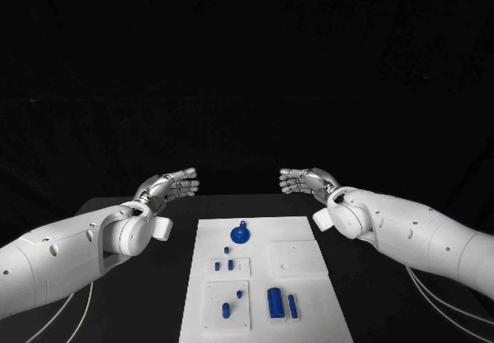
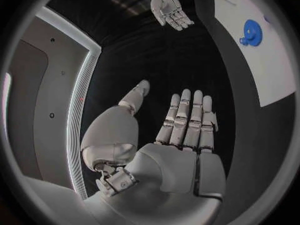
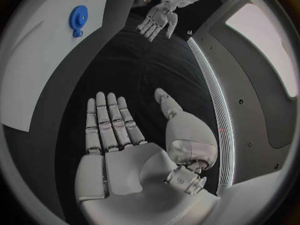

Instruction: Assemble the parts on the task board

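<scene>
The white task board (image 1: 309, 232) lies in the middle of the black table. A round blue gear-like part (image 1: 240, 234) sits near its far end. Small blue pegs (image 1: 223, 265) stand mid-board, and two long blue blocks (image 1: 281, 303) lie near the front beside two more small pieces (image 1: 226, 309). My left hand (image 1: 170, 186) hovers beyond the board's far left corner, fingers straight and apart, holding nothing. My right hand (image 1: 307, 181) hovers beyond the far right corner, likewise flat and empty. The left wrist view shows my left hand (image 2: 181, 135), the gear (image 2: 251, 32) and my right hand (image 2: 169, 10).
A raised white square plate (image 1: 296, 258) sits on the board's right half. Bare black table (image 1: 154, 300) flanks the board on both sides. In the right wrist view my right hand (image 3: 119, 135), the board (image 3: 44, 60), the gear (image 3: 78, 19) and my left hand (image 3: 159, 17) appear.
</scene>
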You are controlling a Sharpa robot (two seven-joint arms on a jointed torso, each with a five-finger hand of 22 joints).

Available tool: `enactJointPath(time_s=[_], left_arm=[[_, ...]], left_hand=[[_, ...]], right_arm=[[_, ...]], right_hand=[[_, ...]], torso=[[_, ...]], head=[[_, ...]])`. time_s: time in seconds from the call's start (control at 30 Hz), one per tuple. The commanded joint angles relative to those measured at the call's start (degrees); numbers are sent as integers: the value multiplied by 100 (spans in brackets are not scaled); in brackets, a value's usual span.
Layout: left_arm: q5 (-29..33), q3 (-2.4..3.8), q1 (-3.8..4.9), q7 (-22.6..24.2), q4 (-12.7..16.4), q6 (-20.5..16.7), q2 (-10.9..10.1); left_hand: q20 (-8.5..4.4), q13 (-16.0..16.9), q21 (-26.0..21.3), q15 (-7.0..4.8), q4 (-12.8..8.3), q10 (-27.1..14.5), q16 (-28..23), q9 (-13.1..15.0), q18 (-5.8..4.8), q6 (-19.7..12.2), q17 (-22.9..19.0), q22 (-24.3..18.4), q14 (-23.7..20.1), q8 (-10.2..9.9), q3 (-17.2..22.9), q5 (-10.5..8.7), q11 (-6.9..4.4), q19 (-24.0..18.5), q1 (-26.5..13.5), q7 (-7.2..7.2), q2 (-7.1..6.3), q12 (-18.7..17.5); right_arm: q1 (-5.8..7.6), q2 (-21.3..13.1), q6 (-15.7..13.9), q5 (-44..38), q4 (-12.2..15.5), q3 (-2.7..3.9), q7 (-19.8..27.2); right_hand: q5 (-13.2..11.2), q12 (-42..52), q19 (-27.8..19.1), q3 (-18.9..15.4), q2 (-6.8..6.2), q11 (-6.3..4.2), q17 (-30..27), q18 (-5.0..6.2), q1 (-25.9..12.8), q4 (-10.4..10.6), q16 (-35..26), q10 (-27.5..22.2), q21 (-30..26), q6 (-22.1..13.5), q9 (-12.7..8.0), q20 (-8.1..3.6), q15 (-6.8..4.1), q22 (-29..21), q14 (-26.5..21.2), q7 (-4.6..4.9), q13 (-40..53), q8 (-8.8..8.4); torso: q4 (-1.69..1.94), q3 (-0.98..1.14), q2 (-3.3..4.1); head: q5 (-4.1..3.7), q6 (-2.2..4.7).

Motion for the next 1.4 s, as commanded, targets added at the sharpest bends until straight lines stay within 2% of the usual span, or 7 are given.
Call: enactJointPath(time_s=[0.03, 0.17, 0.2, 0.4, 0.73, 0.97, 1.4], left_arm=[[-4, 14, -30, 16, 59, -69, -2], [4, 65, -140, 95, 261, -325, -42], [7, 82, -179, 123, 333, -416, -56], [37, 254, -557, 392, 1025, -1293, -193], [91, 560, -1229, 871, 2256, -2853, -436], [101, 618, -1356, 962, 2489, -3148, -482], [101, 618, -1356, 962, 2489, -3148, -482]], left_hand=[[-287, -322, -1922, -748, 1290, -5501, -1283, -2181, -165, -3637, -2363, -2310, -3664, -1224, -1942, -767, -604, -2469, -4181, -592, 330, -307], [-287, -322, -1922, -748, 1290, -5501, -1283, -2181, -165, -3637, -2363, -2978, -3664, -1224, -1942, -767, -604, -2469, -4181, -592, 330, -307], [-287, -322, -1922, -748, 1290, -5501, -1283, -2181, -165, -3637, -2363, -7049, -3664, -1224, -1942, -767, -604, -2469, -4181, -592, 330, -307], [-287, -322, -1922, -748, 1290, -5501, -1283, -2181, -165, -3637, -2363, -7049, -3664, -1224, -1942, -767, -604, -2469, -4181, -592, 330, -307], [-287, -322, -1922, -748, 1290, -5501, -1283, -2181, -165, -3637, -2363, -7049, -3664, -1224, -1942, -767, -604, -2469, -4181, -592, 330, -307], [-287, -322, -1922, -748, 1290, -5501, -1283, -2181, -165, -3637, -2363, -7049, -3664, -1224, -1942, -767, -604, -2469, -4181, -592, 330, -307], [-287, -322, -1922, -748, 1290, -5501, -1283, -2181, -165, -3637, -2363, -7049, -3664, -1224, -1942, -767, -604, -2469, -4181, -592, 330, -307]], right_arm=[[-8, -41, -79, 31, 66, 1, 23], [-80, -120, -335, 186, 322, -3, 134], [-106, -148, -427, 242, 413, -4, 174], [-353, -417, -1304, 775, 1288, -16, 558], [-851, -962, -3074, 1850, 3054, -40, 1331], [-993, -1117, -3580, 2157, 3558, -47, 1552], [-1002, -1126, -3609, 2174, 3587, -48, 1564]], right_hand=[[-1233, -608, -2335, -1952, -18, -753, -2391, -691, -3389, 1317, -1373, -4450, -1603, -3788, -2741, -888, -784, -4627, -3852, -827, -1273, -667], [-1233, -608, -2335, -1952, -18, -753, -2391, -691, -3389, 1317, -1373, -4450, -1603, -3788, -2741, -888, -784, -4627, -3852, -827, -1273, -667], [-1233, -608, -2335, -1952, -18, -753, -2391, -691, -3389, 1317, -1373, -4450, -1603, -3788, -2741, -888, -784, -4627, -3852, -827, -1273, -667], [-1233, -608, -2335, -1952, -18, -753, -2391, -691, -3389, 1317, -1373, -4450, -1603, -3788, -2741, -888, -784, -4627, -3852, -827, -1273, -667], [-1233, -608, -2335, -1952, -18, -753, -2391, -691, -3389, 1317, -1373, -4450, -1603, -3788, -2741, -888, -784, -4627, -3852, -827, -1273, -667], [-1233, -608, -2335, -1952, -18, -753, -2391, -691, -3389, 1317, -1373, -4450, -1603, -3788, -2741, -888, -784, -4627, -3852, -827, -1273, -667], [-1233, -608, -2335, -1952, -18, -753, -2391, -691, -3389, 1317, -1373, -4450, -1603, -3788, -2741, -888, -784, -4627, -3852, -827, -1273, -667]], torso=[[-18, 9, -24], [-51, 22, -152], [-62, 27, -198], [-118, 50, -421], [-124, 52, -444], [-124, 52, -444], [-124, 52, -444]], head=[[27, -36], [110, -145], [140, -184], [287, -375], [302, -395], [302, -395], [302, -395]])
